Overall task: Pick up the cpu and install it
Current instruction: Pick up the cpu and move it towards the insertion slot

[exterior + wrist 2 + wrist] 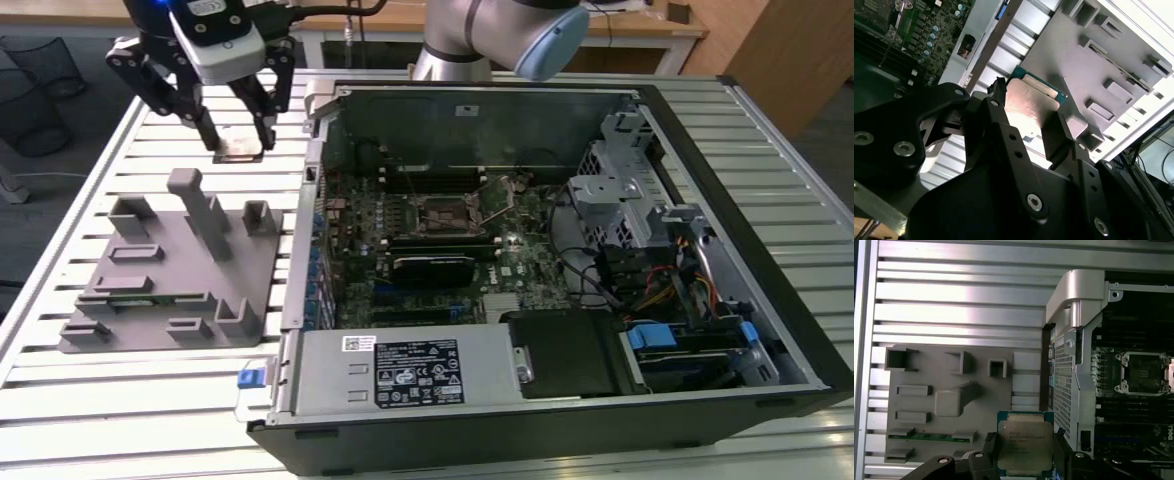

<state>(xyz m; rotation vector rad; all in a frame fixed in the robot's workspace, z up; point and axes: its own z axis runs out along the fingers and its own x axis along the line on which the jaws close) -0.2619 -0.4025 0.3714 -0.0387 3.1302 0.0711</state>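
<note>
1. Table (160, 400): slatted metal top that carries the case and the fixture.
2. Computer case (801, 300): black, lying on its side with the side panel off, on the exterior view's right of the table. The green board (441, 250) faces up inside it.
3. Arm (494, 40): grey with a pale blue joint cap, standing behind the case.
4. Fixture (160, 290): grey moulded block with posts and pockets, flat on the table just beside the case, on the exterior view's left.
5. Power supply (400, 370): silver box with a label, in the near corner of the case.
6. Pincer (240, 140): black, two-fingered, above the table beyond the fixture. Its fingers are closed on two opposite edges of the cpu, as seen in both wrist views (1024, 455) (1029, 117).
7. Socket (1144, 372): square, metal-framed, at mid-board and well apart from the pincer.
8. Cpu (1024, 445): small square chip with a pale metal top and green rim, held flat between the fingers, clear of fixture and case.
</note>
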